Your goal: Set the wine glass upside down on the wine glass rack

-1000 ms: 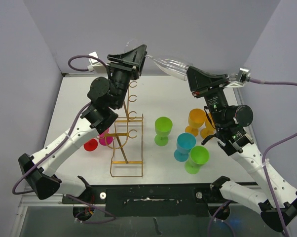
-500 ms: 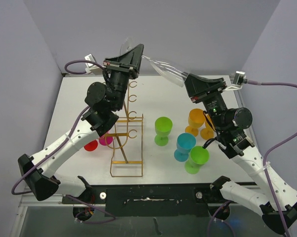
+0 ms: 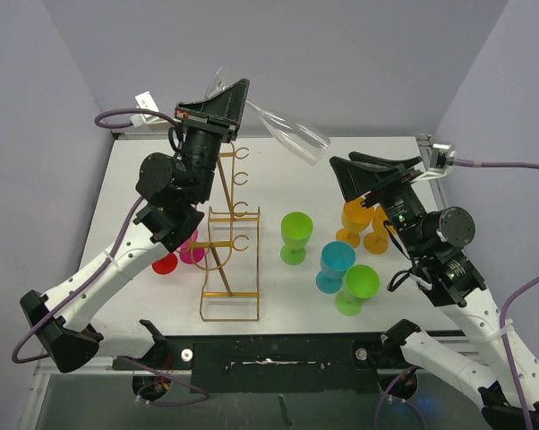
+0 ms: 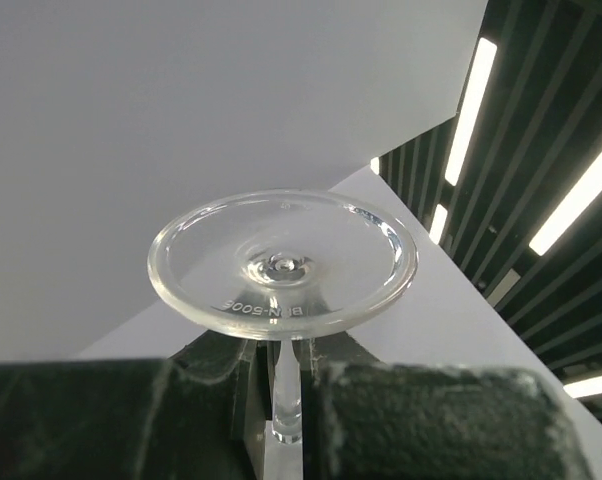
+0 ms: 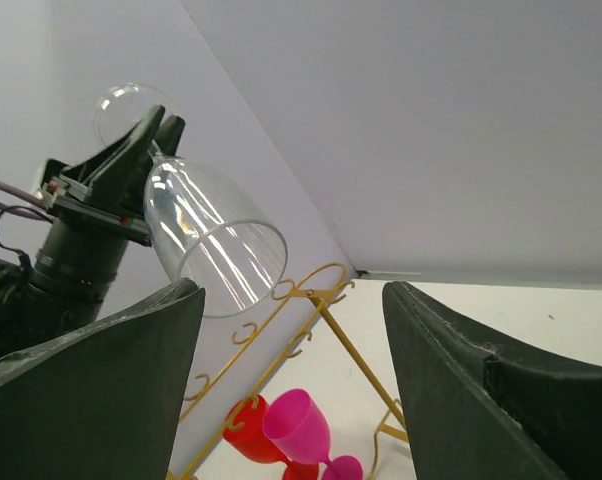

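Note:
A clear wine glass (image 3: 290, 133) lies tilted in the air above the back of the table, its bowl pointing right and down. My left gripper (image 3: 237, 92) is shut on its stem (image 4: 286, 385), just under the round foot (image 4: 281, 262). My right gripper (image 3: 366, 170) is open, apart from the bowl and to its lower right. In the right wrist view the bowl (image 5: 213, 238) shows above and beyond the left finger. The gold wine glass rack (image 3: 226, 242) stands on the table below the left gripper, and its hooks (image 5: 321, 300) are bare.
Coloured plastic goblets stand on the white table: green (image 3: 296, 235), orange (image 3: 356, 218), cyan (image 3: 335, 265) and another green (image 3: 359, 287) right of the rack, red (image 3: 165, 262) and magenta (image 3: 192, 253) left of it. Purple walls close in on three sides.
My right gripper has opened, let go of the bowl and moved down a little. My left gripper has shut on the stem and carried the glass up and to the left.

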`<state>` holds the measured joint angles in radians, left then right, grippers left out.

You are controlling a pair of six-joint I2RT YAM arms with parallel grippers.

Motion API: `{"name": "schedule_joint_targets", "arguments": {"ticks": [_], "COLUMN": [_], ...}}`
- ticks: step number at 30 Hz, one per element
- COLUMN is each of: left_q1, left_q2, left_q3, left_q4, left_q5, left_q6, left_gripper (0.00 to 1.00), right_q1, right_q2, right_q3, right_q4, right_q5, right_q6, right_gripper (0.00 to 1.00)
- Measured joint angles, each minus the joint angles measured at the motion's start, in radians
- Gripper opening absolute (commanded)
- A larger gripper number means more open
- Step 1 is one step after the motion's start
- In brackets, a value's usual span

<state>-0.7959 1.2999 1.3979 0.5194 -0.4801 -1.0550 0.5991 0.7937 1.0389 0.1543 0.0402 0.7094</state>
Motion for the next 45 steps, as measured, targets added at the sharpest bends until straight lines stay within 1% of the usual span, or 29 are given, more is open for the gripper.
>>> {"name": "schedule_joint_targets", "arguments": {"ticks": [5, 8, 13, 18, 24, 29, 33, 38, 45], "left_q1": [0.0, 0.0, 0.0, 0.0, 0.0, 0.002, 0.013, 0.012, 0.011], "left_q2": [-0.029, -0.048, -0.068, -0.079, -0.073, -0.058, -0.042, -0.036, -0.027], "left_q3": [0.027, 0.045, 0.096, 0.126, 0.135, 0.135, 0.135, 0.135, 0.135], "left_q4": [-0.035, -0.069, -0.142, -0.192, -0.243, -0.274, -0.294, -0.299, -0.294], "left_q5": [0.047, 0.086, 0.182, 0.288, 0.418, 0.492, 0.518, 0.546, 0.577], "left_q6": [0.18, 0.28, 0.425, 0.517, 0.579, 0.621, 0.639, 0.645, 0.641], "left_gripper": [0.0, 0.0, 0.0, 0.0, 0.0, 0.0, 0.0, 0.0, 0.0], "right_q1": [0.0, 0.0, 0.0, 0.0, 0.0, 0.0, 0.0, 0.001, 0.009], "right_q2": [-0.037, -0.038, 0.031, 0.146, 0.328, 0.438, 0.462, 0.469, 0.485], "right_q3": [0.003, 0.04, 0.204, 0.385, 0.565, 0.621, 0.627, 0.627, 0.627], "right_q4": [-0.089, -0.137, -0.227, -0.312, -0.397, -0.444, -0.455, -0.447, -0.414], "right_q5": [-0.024, -0.057, -0.134, -0.23, -0.361, -0.455, -0.501, -0.532, -0.53], "right_q6": [-0.098, -0.162, -0.27, -0.353, -0.4, -0.403, -0.389, -0.362, -0.332], "right_gripper": [0.77, 0.78, 0.79, 0.79, 0.78, 0.74, 0.71, 0.71, 0.62]}}
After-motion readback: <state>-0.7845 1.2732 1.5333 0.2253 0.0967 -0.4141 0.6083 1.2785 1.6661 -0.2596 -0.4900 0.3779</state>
